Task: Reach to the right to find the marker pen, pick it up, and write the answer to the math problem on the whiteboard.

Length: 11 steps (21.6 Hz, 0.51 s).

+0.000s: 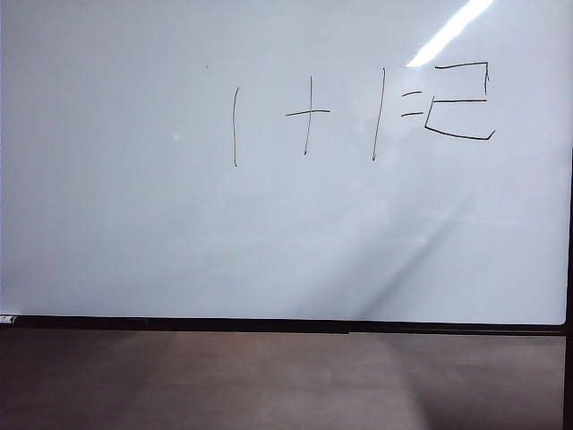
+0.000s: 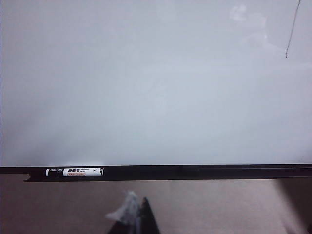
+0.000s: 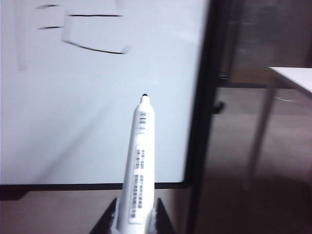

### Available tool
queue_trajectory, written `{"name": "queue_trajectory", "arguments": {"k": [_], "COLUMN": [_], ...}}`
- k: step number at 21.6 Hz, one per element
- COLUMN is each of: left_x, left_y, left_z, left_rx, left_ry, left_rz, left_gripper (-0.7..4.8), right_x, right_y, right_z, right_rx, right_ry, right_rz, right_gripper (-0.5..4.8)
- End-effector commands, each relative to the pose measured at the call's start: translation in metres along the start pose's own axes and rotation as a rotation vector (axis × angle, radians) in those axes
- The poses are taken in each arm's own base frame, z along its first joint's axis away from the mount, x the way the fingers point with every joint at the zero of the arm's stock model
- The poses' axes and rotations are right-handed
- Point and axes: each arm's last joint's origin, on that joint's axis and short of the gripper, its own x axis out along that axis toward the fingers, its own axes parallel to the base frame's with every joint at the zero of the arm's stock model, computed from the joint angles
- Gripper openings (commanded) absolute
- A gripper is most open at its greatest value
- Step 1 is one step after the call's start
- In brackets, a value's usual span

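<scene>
- Two steps look done: the marker (image 3: 138,165) is in hand, and an answer (image 1: 458,100) stands on the whiteboard (image 1: 134,224), so the task reads as all but finished.
- Problem (image 1: 313,115): one plus one in thin black strokes on the upper half of the whiteboard, with the two equals dashes at its end.
- Answer: an angular 2 just beyond those dashes, near the whiteboard's right edge and close to the glare streak; its strokes join well enough to read.
- Right tool (image 3: 132,214): jaws nearly closed, clamped on the marker's barrel. The black tip points at the whiteboard but is clear of it, below the answer and near the right frame.
- Left tool (image 2: 139,214): only a dark part shows, low before the whiteboard's bottom frame; it is closed, but I cannot tell whether it holds anything.
- Second pen (image 2: 73,171): lying on the whiteboard's bottom ledge, untouched by either tool.
- Left to do, by my judgement: little or nothing, perhaps only putting the marker away.
</scene>
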Motion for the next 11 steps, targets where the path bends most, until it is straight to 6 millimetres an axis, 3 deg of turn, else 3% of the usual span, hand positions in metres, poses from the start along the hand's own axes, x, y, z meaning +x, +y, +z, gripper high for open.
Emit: {"name": "queue_trajectory", "arguments": {"k": [1,11], "left_x": [0.0,-0.0001], "left_y": [0.0,0.0], "left_z": [0.001,0.001], "left_rx": [0.004,0.004], "left_ry": [-0.009,-0.009], "left_rz": [-0.004,-0.005], "left_gripper": [-0.05,-0.05], "right_x": [0.0,0.0001], "right_y": [0.0008,0.0017], "right_z": [-0.001,-0.0015], "right_rx": [0.0,0.047], "right_ry": [-0.002,0.004], "right_rz": [-0.023,0.043], "right_gripper": [-0.01,-0.01]}}
